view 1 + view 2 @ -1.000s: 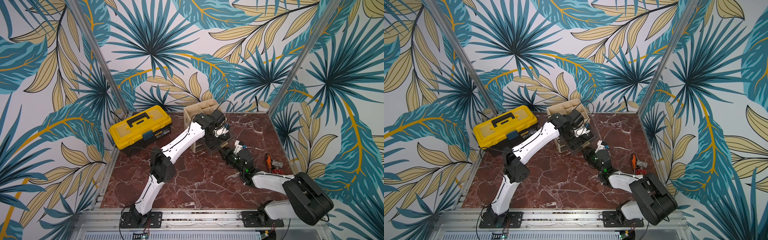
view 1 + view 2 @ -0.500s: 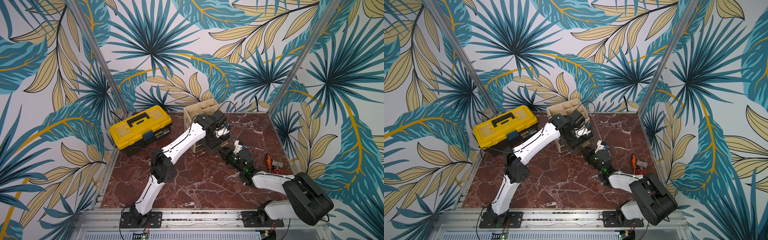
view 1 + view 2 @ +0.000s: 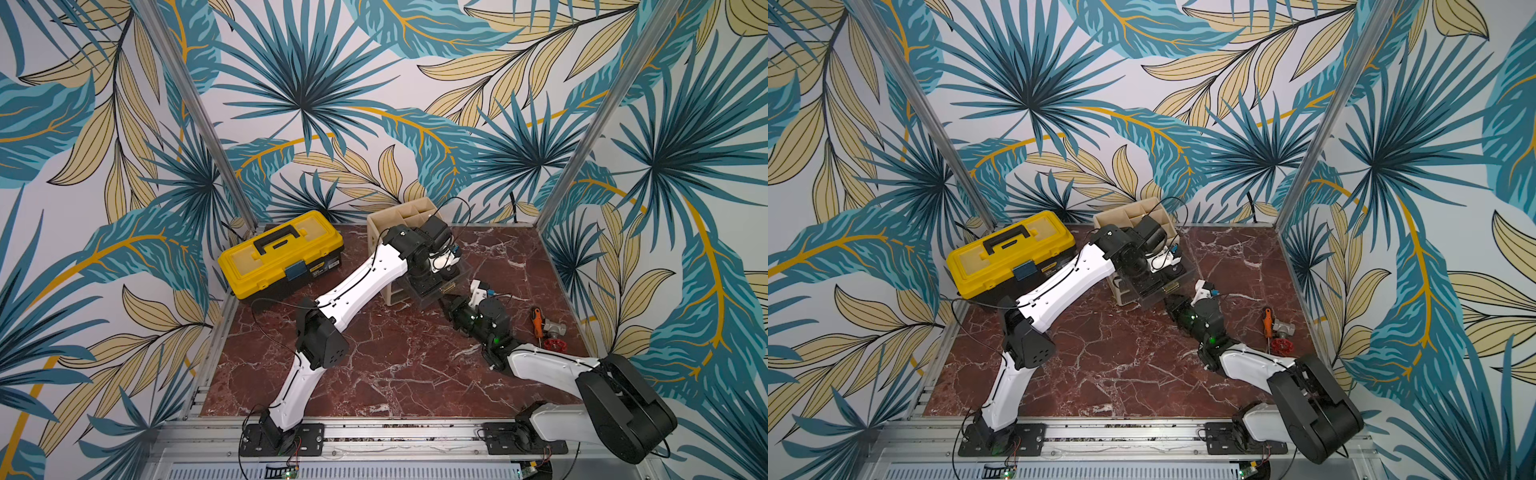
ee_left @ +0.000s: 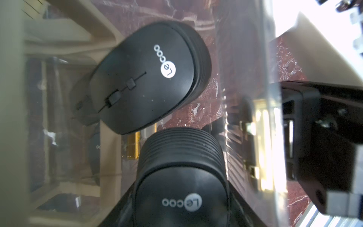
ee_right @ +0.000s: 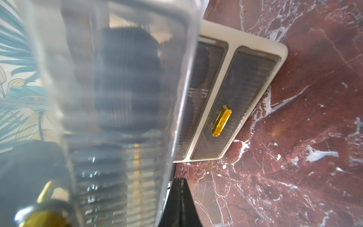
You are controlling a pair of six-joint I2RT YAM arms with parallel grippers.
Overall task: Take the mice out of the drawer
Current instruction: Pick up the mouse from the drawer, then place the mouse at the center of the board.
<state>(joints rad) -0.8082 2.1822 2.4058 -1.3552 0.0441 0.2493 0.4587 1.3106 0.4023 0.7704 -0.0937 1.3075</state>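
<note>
The clear drawer is pulled out of the beige organizer. Two black mice show in the left wrist view. One mouse lies flat on the drawer floor, logo up. The other mouse sits between the fingers of my left gripper, which is shut on it inside the drawer. My right gripper is shut on nothing, its tip beside the drawer's ribbed front wall. In both top views it sits low at the drawer's front.
A yellow toolbox stands at the back left. A red valve and an orange tool lie at the right edge. Below the open drawer, a closed drawer with a gold handle sits just above the marble tabletop.
My left gripper has narrowed onto the mouse in the drawer and then begun to lift. The right arm has shifted a little, its elbow moving toward the front right.
</note>
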